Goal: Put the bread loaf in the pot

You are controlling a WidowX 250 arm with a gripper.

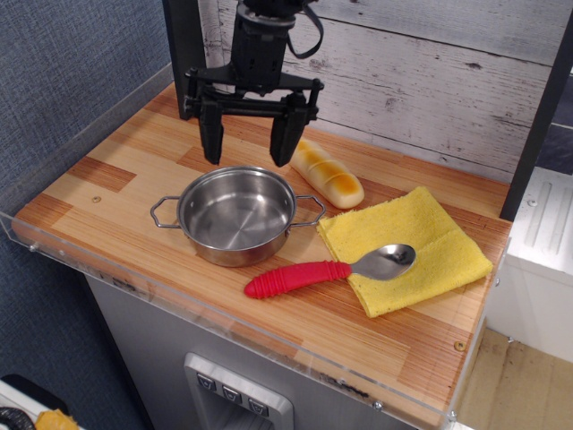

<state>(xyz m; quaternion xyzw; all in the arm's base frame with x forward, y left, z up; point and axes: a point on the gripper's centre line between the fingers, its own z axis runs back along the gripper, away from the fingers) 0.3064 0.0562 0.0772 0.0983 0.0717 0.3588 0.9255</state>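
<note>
On the bench (107,193), the empty pot (236,215) sits just below the tool (250,149), whose fingers hang spread apart holding nothing, while the bread loaf (325,173) lies to its right, so a descent here would likely miss it.

Gripper (248,149) hangs jaws wide apart above the far rim of the empty pot (236,216), bread loaf (325,173) lies on the wood just behind-right of the pot, red-handled spoon (333,269) sits right of the pot, bowl on the yellow cloth (407,247).
</note>
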